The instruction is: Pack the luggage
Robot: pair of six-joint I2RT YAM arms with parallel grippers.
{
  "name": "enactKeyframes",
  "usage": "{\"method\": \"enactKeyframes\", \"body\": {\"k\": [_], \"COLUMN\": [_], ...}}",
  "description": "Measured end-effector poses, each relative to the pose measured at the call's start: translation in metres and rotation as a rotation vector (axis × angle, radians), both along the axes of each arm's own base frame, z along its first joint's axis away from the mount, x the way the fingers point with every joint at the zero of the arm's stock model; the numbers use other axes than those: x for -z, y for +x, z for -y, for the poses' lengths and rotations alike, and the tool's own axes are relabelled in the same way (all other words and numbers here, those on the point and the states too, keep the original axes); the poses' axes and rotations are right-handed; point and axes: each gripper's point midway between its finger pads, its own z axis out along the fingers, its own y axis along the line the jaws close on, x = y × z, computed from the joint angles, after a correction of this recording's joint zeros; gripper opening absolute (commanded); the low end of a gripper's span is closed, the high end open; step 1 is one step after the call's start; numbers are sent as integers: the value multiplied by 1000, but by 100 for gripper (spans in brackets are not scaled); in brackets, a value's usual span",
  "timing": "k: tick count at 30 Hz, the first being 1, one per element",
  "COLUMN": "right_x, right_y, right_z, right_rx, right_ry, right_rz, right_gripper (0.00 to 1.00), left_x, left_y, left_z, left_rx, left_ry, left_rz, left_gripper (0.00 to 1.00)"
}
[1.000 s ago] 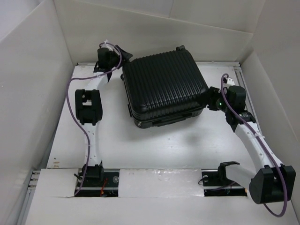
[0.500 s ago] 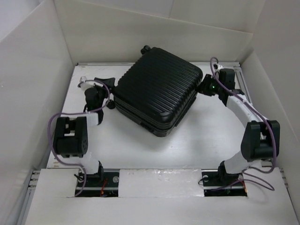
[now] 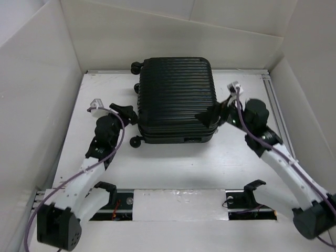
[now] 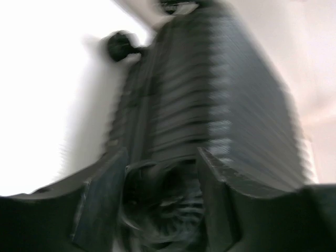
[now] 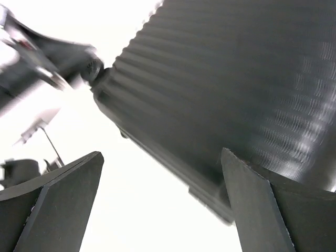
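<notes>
Left gripper (image 4: 160, 160) apart, right gripper (image 5: 161, 155) apart | luggage (image 3: 176, 97) closed between them | your uneven push can spin it.

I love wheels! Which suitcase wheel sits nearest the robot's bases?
The wheel at the luggage's near-left corner, by the left gripper; the others visible sit farther back.

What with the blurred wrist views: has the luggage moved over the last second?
Yes. The luggage has turned counterclockwise and now sits square to the table's back edge, wheels facing left.
</notes>
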Motion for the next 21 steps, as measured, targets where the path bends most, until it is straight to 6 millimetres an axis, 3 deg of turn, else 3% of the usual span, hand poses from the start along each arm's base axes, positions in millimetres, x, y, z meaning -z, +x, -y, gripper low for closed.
{"method": "enactKeyframes", "body": {"k": [2,4,5,6,8,10,14,17,21], "right_x": [19,53,62,72,100,119,112,115,151], "right_y": [-22,-33,-39,-46,-52,-55,-45,-32,-37], "right_z": [8,15,17,20,33,48,62,50,7], "right_rx": [8,26,27,33,94,167,244,216,86], "right_ry": [1,-2,8,9,7,7,34,34,-17], "right_rz": [8,-24,-26,-31,-80,-119,-109,-156,-302], "right_gripper": [98,88,69,60,54,54,58,57,49], "left_x": [-24,-47,-57,-63,-62,-51,-10,14,43], "left_y": [-16,-34,-43,-51,-66,-78,-88,-94,-103], "left_z": [10,14,13,12,12,14,32,48,64], "left_rx": [41,79,93,100,130,166,287,389,501], "left_ry": [2,-9,-16,-20,-22,-9,29,36,37], "left_rz": [67,138,176,204,234,225,103,20,-59], "left_gripper": [43,42,42,42,42,47,54,56,56]}}
